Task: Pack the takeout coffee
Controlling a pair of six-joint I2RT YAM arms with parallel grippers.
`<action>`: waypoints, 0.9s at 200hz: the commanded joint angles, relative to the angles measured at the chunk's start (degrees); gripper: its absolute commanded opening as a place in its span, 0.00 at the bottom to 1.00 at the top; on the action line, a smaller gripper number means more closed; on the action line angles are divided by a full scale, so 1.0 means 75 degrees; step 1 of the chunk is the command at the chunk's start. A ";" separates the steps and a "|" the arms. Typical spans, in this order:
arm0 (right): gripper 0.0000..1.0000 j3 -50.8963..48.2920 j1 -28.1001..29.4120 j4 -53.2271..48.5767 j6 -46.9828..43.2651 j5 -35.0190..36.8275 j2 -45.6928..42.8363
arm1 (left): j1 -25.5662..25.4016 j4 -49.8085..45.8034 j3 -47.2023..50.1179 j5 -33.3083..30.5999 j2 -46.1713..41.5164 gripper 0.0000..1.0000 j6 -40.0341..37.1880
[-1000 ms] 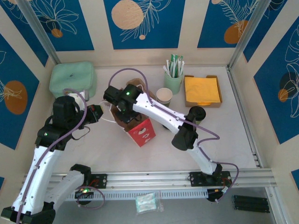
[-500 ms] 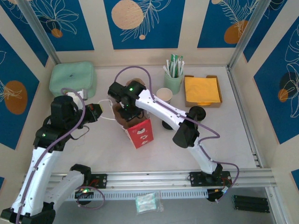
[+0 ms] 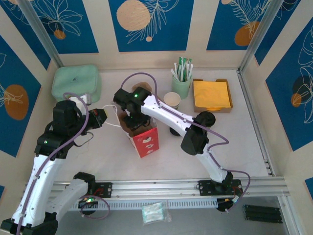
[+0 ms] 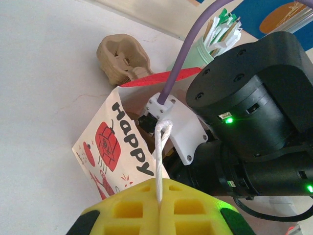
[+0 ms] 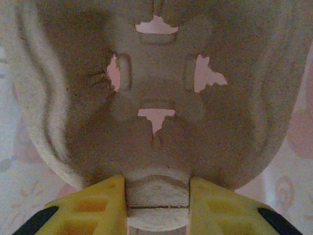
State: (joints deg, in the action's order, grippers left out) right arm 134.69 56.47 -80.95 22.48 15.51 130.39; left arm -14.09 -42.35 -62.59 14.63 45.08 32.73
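A red-and-white paper bag stands open mid-table. My left gripper is shut on its white rope handle, pulling it left. My right gripper reaches down into the bag. It is shut on the centre tab of a brown pulp cup carrier, whose cup holes are empty. A round black lid sits right of the bag, behind my right elbow. From above I cannot tell whether it tops the takeout coffee.
Another pulp carrier lies behind the bag. A lidless cup, a mint holder of stirrers and a tray of orange napkins stand at the back right. A mint box is back left.
My right wrist has shifted slightly right and settled deeper into the bag, and the bag has straightened a little. The left arm has held still with the handle.
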 commanded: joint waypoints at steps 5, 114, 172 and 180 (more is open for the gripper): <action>0.34 -0.0070 -0.0062 0.0023 0.0139 -0.0320 -0.0264 | 0.0060 0.0233 -0.0172 0.0158 -0.0068 0.00 0.0033; 0.51 -0.0222 -0.0134 0.0139 0.0168 -0.0603 -0.0341 | 0.0062 0.0367 -0.0078 0.0135 -0.0083 0.00 0.0090; 0.57 -0.0022 -0.0145 0.0138 0.0134 -0.0696 -0.0408 | 0.0060 0.0455 0.0036 0.0100 -0.0128 0.00 0.0127; 0.58 0.0087 -0.0158 0.0092 0.0121 -0.0687 -0.0380 | 0.0061 0.0467 0.0053 0.0077 -0.0129 0.00 0.0119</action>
State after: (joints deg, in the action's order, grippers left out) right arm 133.27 55.68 -79.22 23.24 12.10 129.93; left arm -14.09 -40.66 -62.54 14.61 45.06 32.99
